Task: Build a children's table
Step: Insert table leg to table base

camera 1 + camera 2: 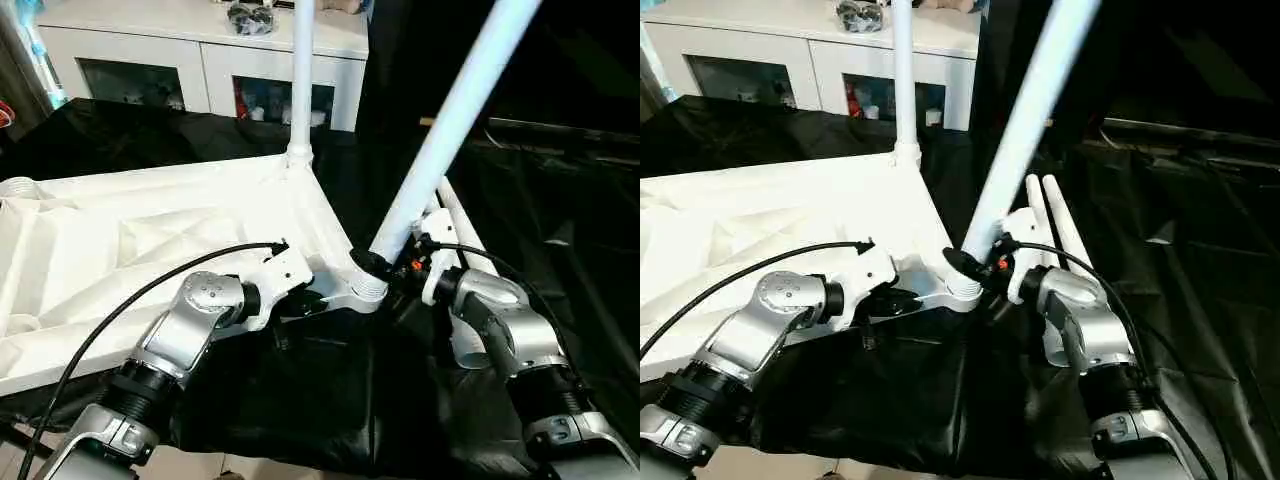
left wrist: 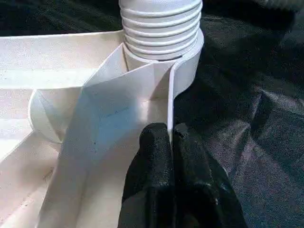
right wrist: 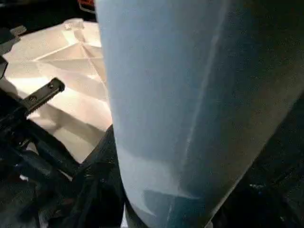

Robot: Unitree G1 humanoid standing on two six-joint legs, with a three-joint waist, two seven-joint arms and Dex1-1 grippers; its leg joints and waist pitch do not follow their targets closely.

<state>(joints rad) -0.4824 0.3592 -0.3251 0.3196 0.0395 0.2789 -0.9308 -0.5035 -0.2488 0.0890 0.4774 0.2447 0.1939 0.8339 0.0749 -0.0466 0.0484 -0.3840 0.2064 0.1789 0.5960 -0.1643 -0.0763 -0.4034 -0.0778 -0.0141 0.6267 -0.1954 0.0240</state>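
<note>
We are fitting the second leg (image 1: 450, 120) into the tabletop's (image 1: 150, 240) near corner socket (image 1: 365, 285) on the desk (image 1: 1200, 300); our left end effector (image 2: 169, 142) is pinching the rim shut, our right end effector (image 1: 385, 262) is gripping the tilted leg, needing straightening and twisting

Your robot's silver forearms (image 1: 190, 330) have black ribbed wrist collars, white wrist housings, thin black cables, and black-fingered grippers (image 2: 173, 142).

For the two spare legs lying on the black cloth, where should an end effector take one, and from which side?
Probably mid-shaft on the outer of the two spare legs, coming from above on its cloth side. They lie flat, side by side against each other, near ends behind the right end effector; the round tube suits a pinch across its width.
</note>
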